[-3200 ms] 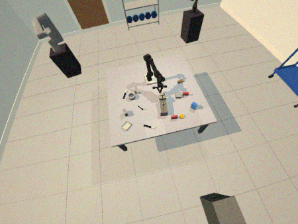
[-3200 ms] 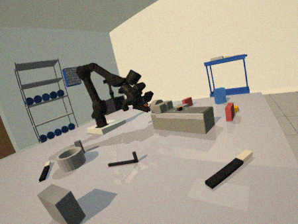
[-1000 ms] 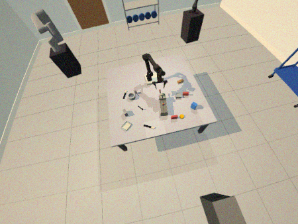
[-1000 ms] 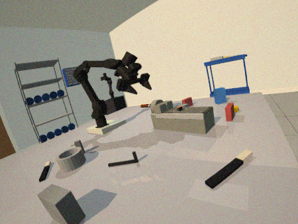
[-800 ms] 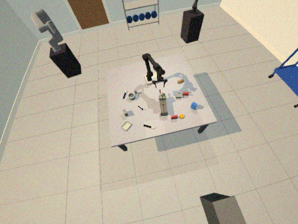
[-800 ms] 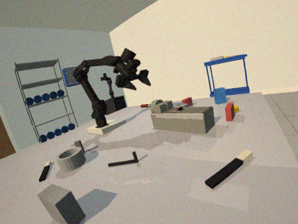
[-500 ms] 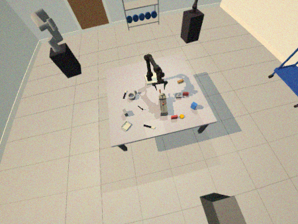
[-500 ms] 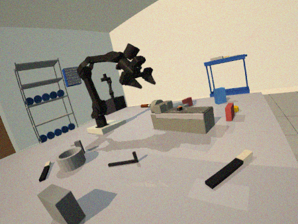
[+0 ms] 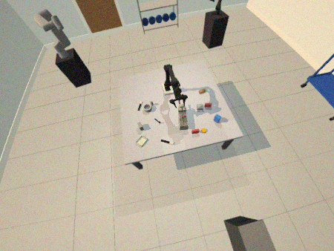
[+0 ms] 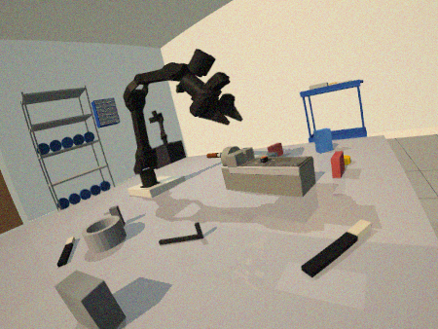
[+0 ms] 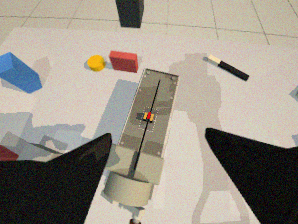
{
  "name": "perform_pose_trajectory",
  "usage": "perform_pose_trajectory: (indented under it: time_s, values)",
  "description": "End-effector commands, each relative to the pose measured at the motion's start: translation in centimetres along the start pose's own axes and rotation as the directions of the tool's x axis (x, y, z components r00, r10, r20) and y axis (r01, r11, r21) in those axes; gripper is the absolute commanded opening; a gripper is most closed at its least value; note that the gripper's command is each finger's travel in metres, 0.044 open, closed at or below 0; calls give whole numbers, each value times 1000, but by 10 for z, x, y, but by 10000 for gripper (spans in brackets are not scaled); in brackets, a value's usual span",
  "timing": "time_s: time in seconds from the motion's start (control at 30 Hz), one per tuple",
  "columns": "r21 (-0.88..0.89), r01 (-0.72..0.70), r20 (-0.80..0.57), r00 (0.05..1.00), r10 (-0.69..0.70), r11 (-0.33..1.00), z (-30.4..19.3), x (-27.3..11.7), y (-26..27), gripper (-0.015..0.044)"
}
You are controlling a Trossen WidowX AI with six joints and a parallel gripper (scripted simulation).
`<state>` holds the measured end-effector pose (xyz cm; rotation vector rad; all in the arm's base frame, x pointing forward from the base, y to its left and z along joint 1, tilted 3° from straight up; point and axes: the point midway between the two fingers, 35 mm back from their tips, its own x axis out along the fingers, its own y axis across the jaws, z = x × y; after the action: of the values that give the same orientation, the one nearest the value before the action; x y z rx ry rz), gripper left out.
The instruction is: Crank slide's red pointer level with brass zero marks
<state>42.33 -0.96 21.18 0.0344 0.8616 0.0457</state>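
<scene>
The grey machine [image 9: 183, 121] [image 10: 263, 183] [image 11: 162, 95] has a long slotted top with a rounded housing at the arm's end. In the wrist view its small red pointer [image 11: 149, 115] sits at the slot between two brass marks. It looks about level with them, but is too small to tell exactly. The orange-brown crank handle [image 9: 179, 102] sticks out at the housing end; only a bit of the crank shows at the wrist view's bottom edge. My gripper [image 9: 179, 104] [image 10: 235, 121] [image 11: 158, 134] is open and empty, raised above the housing end and apart from the handle.
Beside the machine are a red block [image 10: 337, 164] [image 11: 124, 61], a yellow disc [image 11: 96, 63] and a blue block [image 9: 217, 118] [image 10: 323, 140]. On the other side are a grey ring [image 10: 104, 234], a black hooked tool [image 10: 180, 239] and a black-and-cream bar [image 10: 331, 253] [image 11: 233, 70].
</scene>
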Motion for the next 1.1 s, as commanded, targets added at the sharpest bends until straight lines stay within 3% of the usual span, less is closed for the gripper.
perform_pose_trajectory:
  time_s: [0.0,0.33,1.07]
  values:
    - [-33,-36,-14,999,35,999,6,8,-4,440]
    - [-33,-36,-14,999,35,999,-26,48,-4,440]
    - [-32,-35,-13,999,35,999,-20,43,-4,440]
